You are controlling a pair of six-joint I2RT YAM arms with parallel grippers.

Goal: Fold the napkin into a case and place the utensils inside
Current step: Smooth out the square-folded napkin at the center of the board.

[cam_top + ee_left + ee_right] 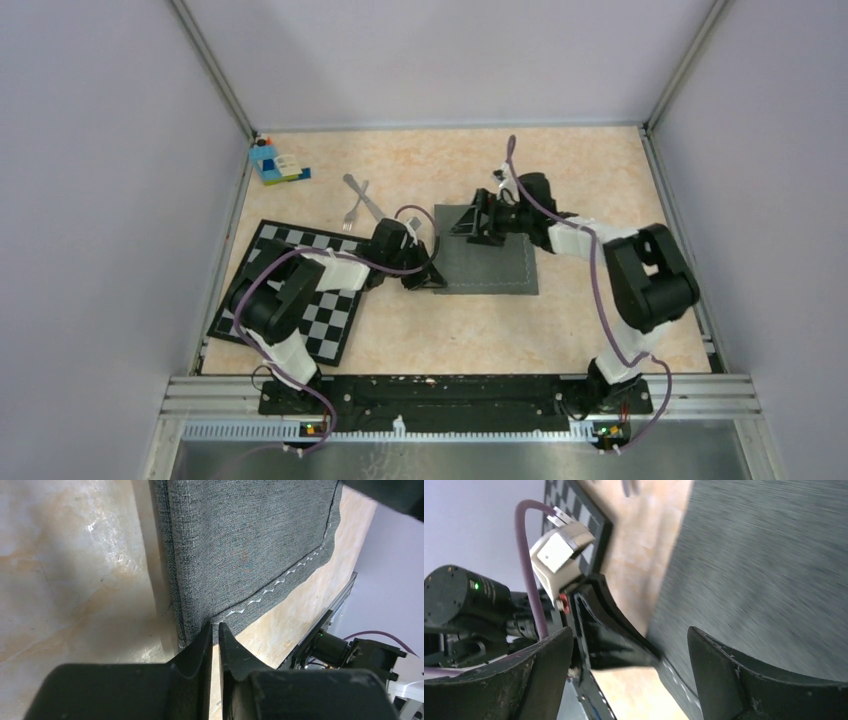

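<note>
Two pincers — left pincer [214, 626] pinches the napkin [240, 540] corner, right pincer [629, 632] gapes open.

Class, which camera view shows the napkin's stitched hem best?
The left wrist view: the napkin fills it, its white zigzag hem stitching sharp. The top view shows the whole cloth, small; the right wrist view shows it blurred.

napkin [490, 265] dark grey weave, white zigzag hem stitch; mat [335, 325] lower left black-white checks; table [580, 170] beige marble; brick block [272, 162] upper left blue-yellow; utensils [360, 203] silver.
</note>
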